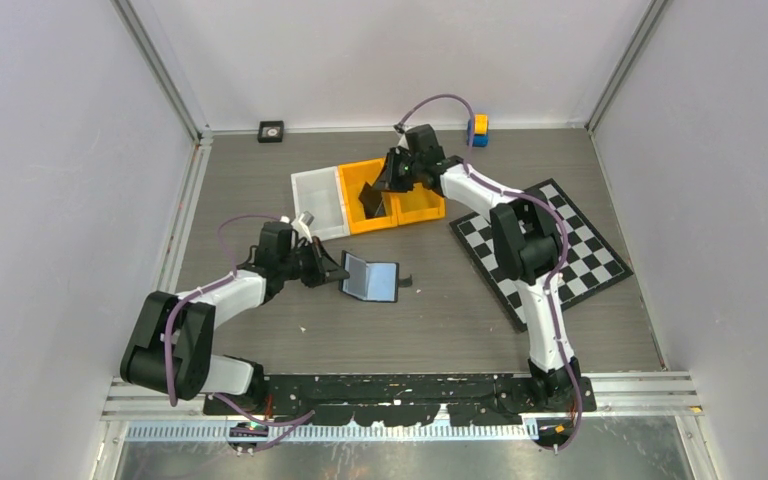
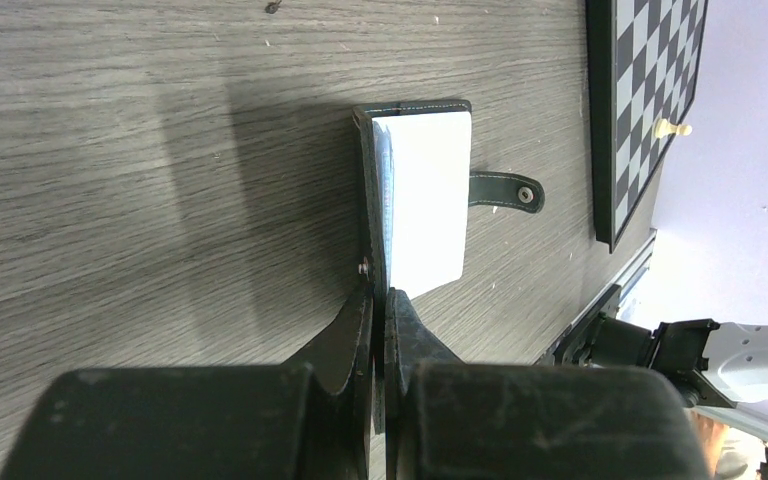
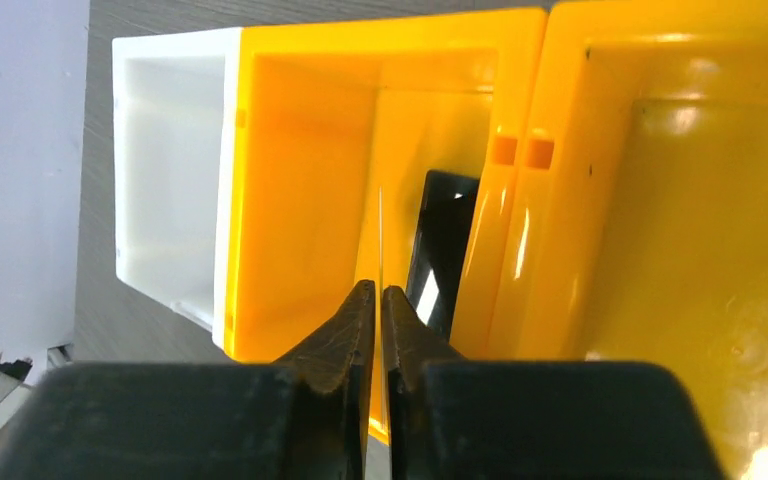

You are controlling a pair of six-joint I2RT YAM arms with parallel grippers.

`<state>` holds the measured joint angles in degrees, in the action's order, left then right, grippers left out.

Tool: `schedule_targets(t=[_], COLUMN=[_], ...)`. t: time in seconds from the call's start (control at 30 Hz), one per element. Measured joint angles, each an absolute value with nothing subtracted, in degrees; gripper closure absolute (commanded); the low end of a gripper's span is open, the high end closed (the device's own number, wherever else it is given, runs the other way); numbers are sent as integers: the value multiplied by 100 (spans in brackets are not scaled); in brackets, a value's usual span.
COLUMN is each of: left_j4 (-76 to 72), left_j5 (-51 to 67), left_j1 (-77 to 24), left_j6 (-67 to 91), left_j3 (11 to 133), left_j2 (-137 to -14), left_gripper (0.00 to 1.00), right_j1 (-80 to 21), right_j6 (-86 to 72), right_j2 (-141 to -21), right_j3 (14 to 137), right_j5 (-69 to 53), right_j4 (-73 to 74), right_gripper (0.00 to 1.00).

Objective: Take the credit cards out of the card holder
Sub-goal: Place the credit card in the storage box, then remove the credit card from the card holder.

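The left gripper is clamping, jaws closed, on the near edge of the card holder. The holder is lying open on the table directly ahead of that gripper's fingertips. One half is lying flat with its pale panel facing up, and the pinched half is standing up from the fold. Its strap is pointing away toward the chessboard.

Well apart from the holder, the right gripper is hanging over the yellow bin. Its jaws are starting to open around a thin dark card, which is sticking out past the fingertips and showing edge-on in the wrist view. A second black card is leaning inside that same bin, just beside the first one. A white bin is sitting against the yellow bin's left side.
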<state>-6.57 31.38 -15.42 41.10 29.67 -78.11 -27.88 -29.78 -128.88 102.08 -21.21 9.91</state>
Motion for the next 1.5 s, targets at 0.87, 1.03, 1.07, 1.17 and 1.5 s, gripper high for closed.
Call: schedule_targets(t=[0.87,1.03,1.07,1.17,1.5], left_j4=[132,156,161,104,-1249], left_j5=[2403,1964,1831,1518,1131], left_j1=[-1920,-2359,-2464,-2668,-2703], left_j6=[3977,4318,4375,4486,4453], left_j3=[2961,2567,2482,2298,1566], left_j2=[-6849,-6040,-5874,-5559,-5878], left_gripper=[100,100,100,100,100], right_j1=[-3444,-3583,-3583,-3570,-3551], right_j6=[-3819,-4248,-4342,-4497,-3811], right_j2=[-9227,-8718,-8698,-8656,-7769], right_j3=[6936,6460,6460,6460,5238], right_j5=[-1002,-25,193,674,1116], right_j4=[1208,1778,1905,2239,1337], right_gripper=[40,31,29,23,6])
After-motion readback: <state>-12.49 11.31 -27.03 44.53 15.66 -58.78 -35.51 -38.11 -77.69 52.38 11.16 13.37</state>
